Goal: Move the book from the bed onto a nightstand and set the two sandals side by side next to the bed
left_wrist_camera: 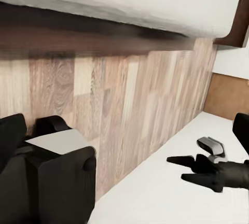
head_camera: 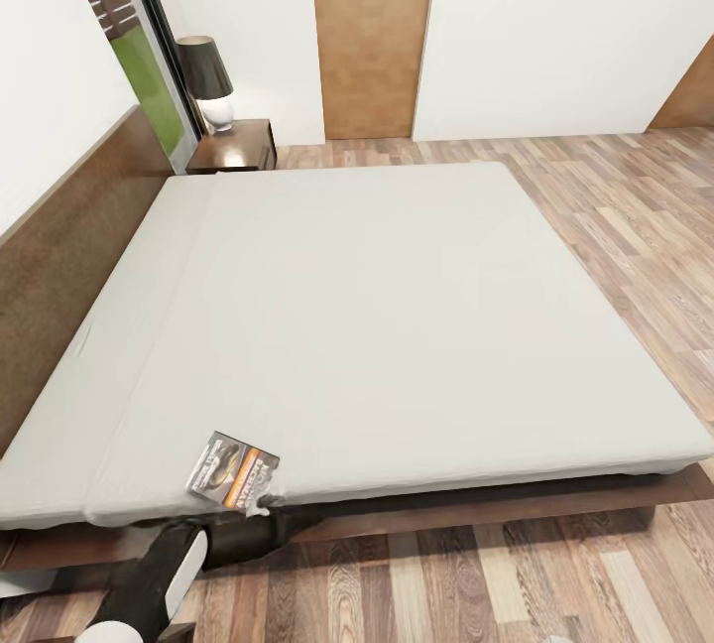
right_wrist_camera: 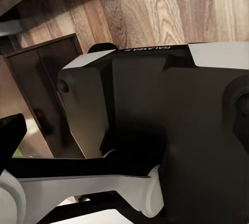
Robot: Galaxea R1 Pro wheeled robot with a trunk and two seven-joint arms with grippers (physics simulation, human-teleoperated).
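Now the book (head_camera: 234,472) lies at the bed's (head_camera: 397,306) near edge.
Left gripper (left_wrist_camera: 193,168) looks spread, holding nothing; right gripper's state, I cannot tell.

Blk arm (head_camera: 149,578) w/ white panels, matte blk housings.

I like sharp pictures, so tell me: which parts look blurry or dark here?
Head view: evenly bright and mostly sharp; the book cover is soft, its title unreadable, and a dark shadow runs under the bed edge. Left wrist view: the bed frame is smeared and fuzzy, the floor planks clearer. Right wrist view: dim, with the close-up robot body almost black.
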